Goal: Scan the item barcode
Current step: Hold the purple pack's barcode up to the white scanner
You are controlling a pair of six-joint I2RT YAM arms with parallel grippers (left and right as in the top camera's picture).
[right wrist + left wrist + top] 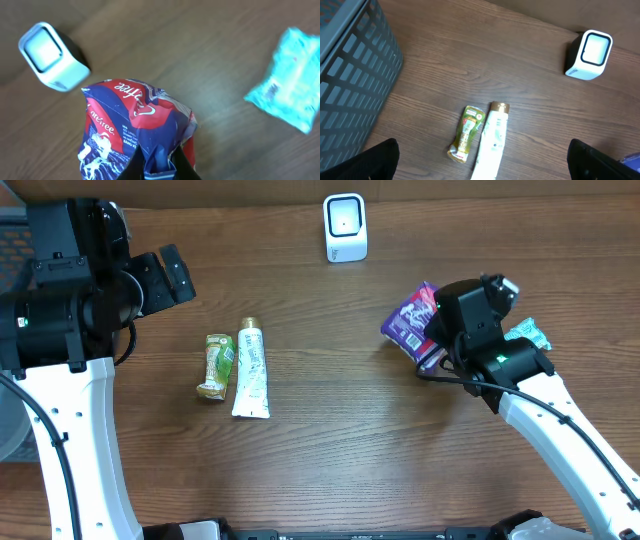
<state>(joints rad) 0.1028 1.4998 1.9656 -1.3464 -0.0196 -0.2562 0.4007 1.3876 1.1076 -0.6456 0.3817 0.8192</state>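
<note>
My right gripper (159, 162) is shut on the edge of a blue, red and purple packet (132, 127), pinching its plastic between the two fingers. In the overhead view that packet (412, 322) hangs at the right of the table under the right gripper (447, 345). The white barcode scanner (345, 227) stands at the back centre, its window also in the right wrist view (47, 55). My left gripper (482, 162) is open, high above a green sachet (466, 132) and a white tube (491, 140), holding nothing.
A teal wipes pack (528, 333) lies just right of the right gripper. The green sachet (215, 365) and white tube (250, 368) lie side by side at left centre. A grey slatted basket (350, 75) stands at the far left.
</note>
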